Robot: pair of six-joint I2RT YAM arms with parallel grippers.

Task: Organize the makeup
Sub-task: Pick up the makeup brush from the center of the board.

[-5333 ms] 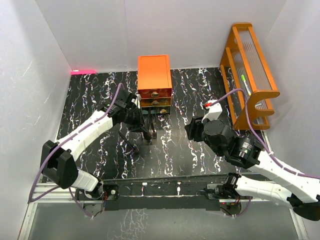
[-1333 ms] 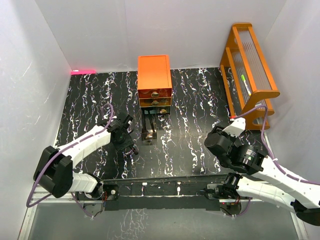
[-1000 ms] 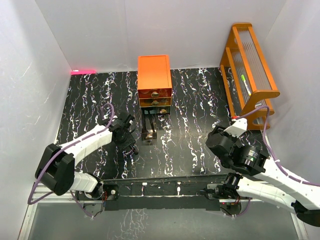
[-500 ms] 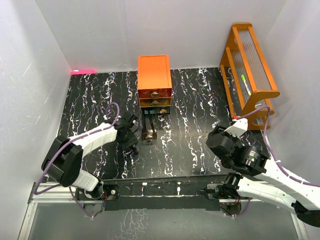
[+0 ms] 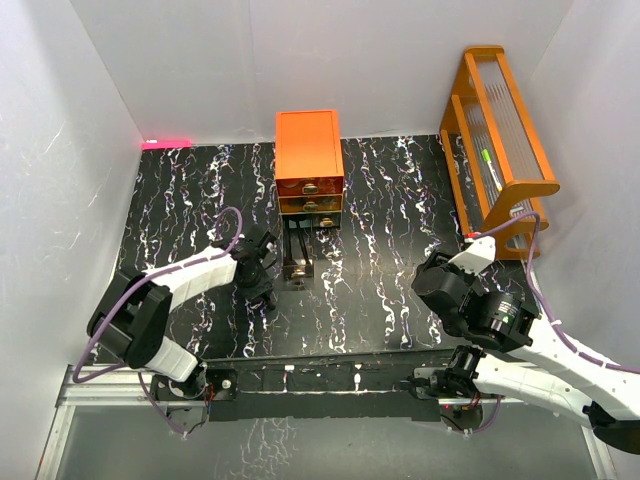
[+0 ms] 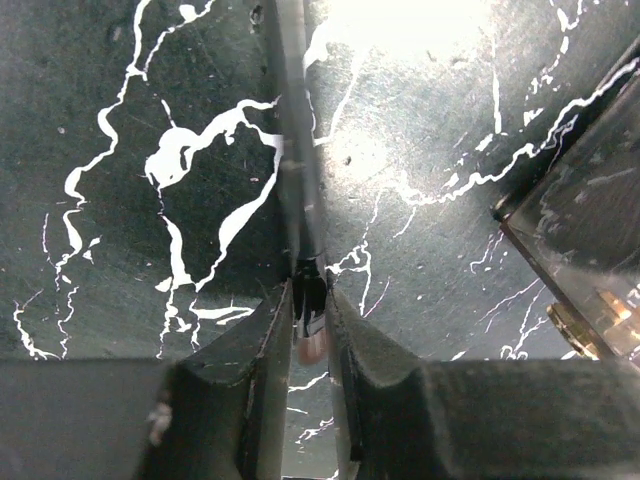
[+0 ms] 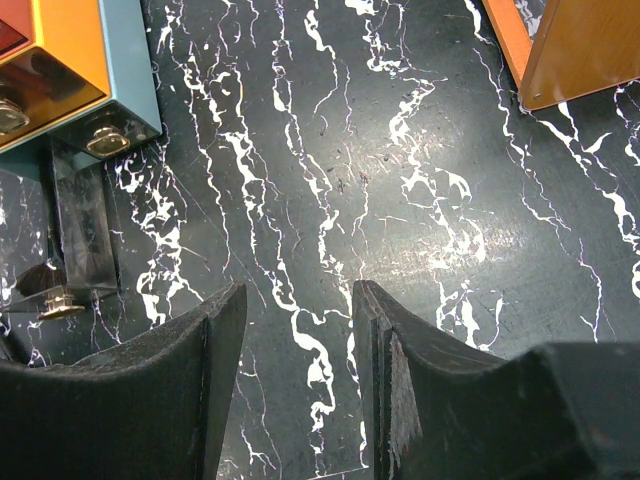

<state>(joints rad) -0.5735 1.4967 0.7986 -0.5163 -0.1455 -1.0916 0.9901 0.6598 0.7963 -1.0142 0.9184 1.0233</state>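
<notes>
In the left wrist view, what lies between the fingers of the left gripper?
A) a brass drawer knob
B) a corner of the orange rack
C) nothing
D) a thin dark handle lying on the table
D: the thin dark handle runs along the marble table and passes between the two fingers of the left gripper.

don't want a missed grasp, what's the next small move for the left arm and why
Probably close the jaws of the left gripper fully before any lift. The long thin black brush handle lies flat on the black marbled table and runs between the jaws, with only slivers of gap showing.
</notes>
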